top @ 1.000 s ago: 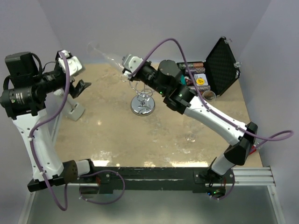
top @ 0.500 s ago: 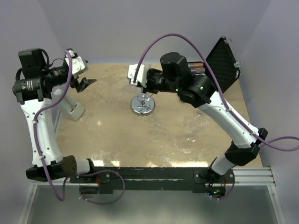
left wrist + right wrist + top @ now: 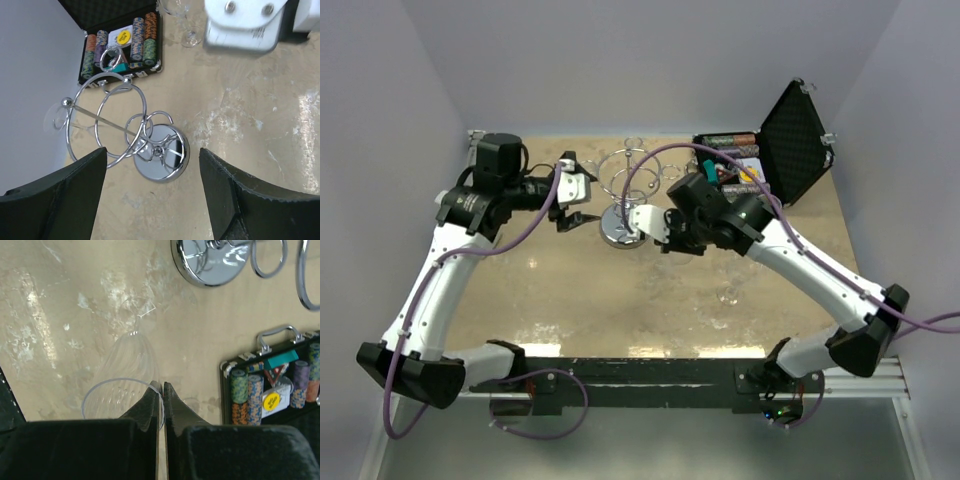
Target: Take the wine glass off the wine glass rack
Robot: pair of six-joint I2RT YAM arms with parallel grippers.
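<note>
The wine glass (image 3: 125,371) is off the wine glass rack (image 3: 161,161) and sits in the right hand (image 3: 161,386). That hand's two fingers (image 3: 148,406) are clenched on the rim with only a sliver of a gap between them. In the right wrist view the clear ribbed bowl narrows away from the hand toward the bench (image 3: 560,290). Its stem end points at a spot short of the rack's round mirror-like base, and I cannot tell whether the glass touches the bench. (From overhead the glass is all but lost against the pale surface.) The right hand hangs just to the right of the rack's base.

The rack stands upright on the bench toward the far middle, its chrome post and wire loops rising from the base. The left hand (image 3: 151,151) hovers just to the rack's left, released, its dark fingers spread wide and grasping nothing. Its own camera looks past them onto the loops and base.

To the right of the rack, at the far side of the bench, a black case (image 3: 798,128) lies open with its lid raised. Stacks of coloured chips (image 3: 122,42) are packed inside. A second glass (image 3: 186,24) stands on the bench near the case's corner, apart from the rack.
</note>
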